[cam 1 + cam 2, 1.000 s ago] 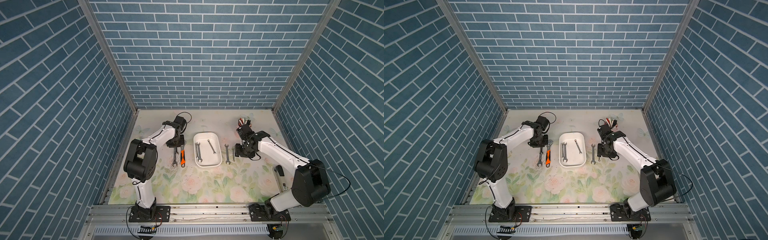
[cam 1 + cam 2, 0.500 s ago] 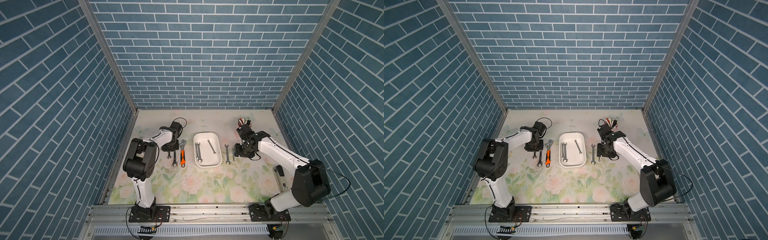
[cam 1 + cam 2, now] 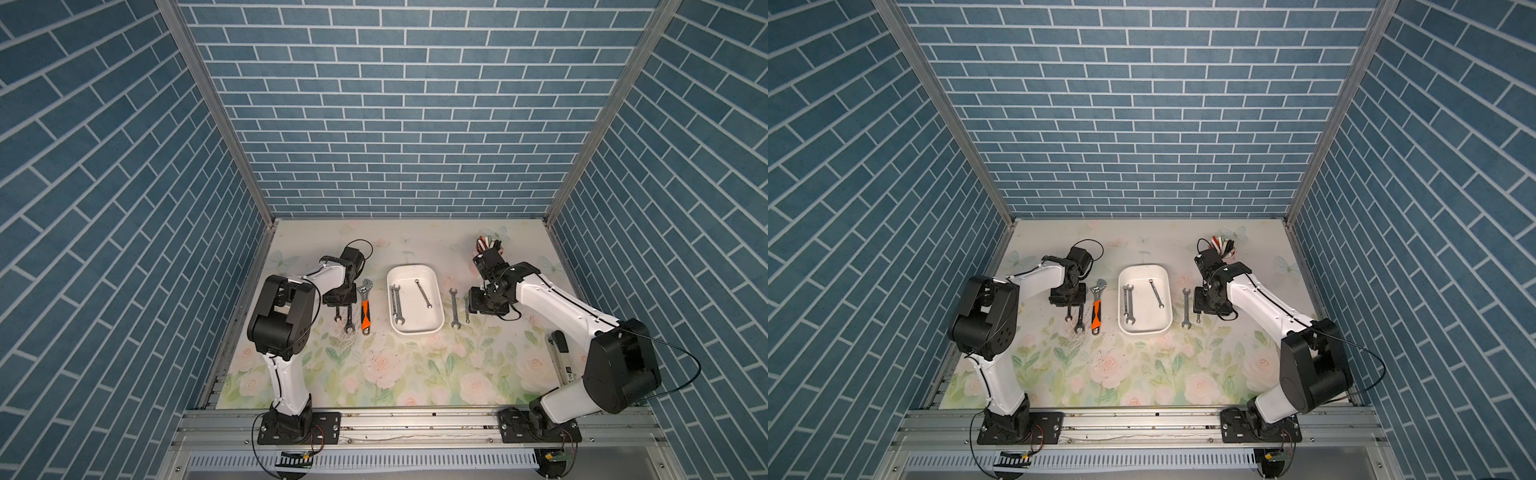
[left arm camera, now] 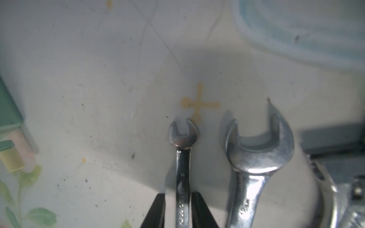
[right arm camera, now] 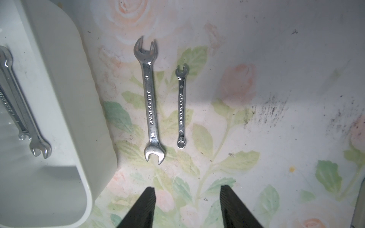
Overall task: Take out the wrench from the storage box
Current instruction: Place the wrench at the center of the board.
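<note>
Now the left pincer [image 4: 177, 194] stands only narrowly parted around the shaft of the small wrench [image 4: 183, 158]. Pale surface [image 4: 98, 88] shows between the shaft and the black fingers [image 4: 156, 211], whereas the pictures from a second ago show it shut on that wrench and carrying it leftward. The grip is released, and the small wrench lies flat just beside a larger wrench [image 4: 254, 158]. I judge this one delivered, so the pincer need only lift clear. In a top view the small wrench [image 3: 337, 312] sits left of centre, its far part hidden under the pincer. Its long axis runs up and down the frame, parallel to the larger wrench and to the orange-handled adjustable wrench [image 3: 365, 309] next along. The wrist view shows an open-end head lying past the fingertips, pointing away from them. Further right, at the frame's centre, the storage box [image 3: 417, 331] holds a pair of wrenches [image 3: 396, 305] lying lengthwise along its left side and a slanted wrench [image 3: 423, 294] toward its upper right, so more probably remains to fetch. Beyond the box, the right pincer [image 5: 187, 189] hangs partly open and empty above two wrenches [image 5: 151, 102] laid parallel on the surface.
</note>
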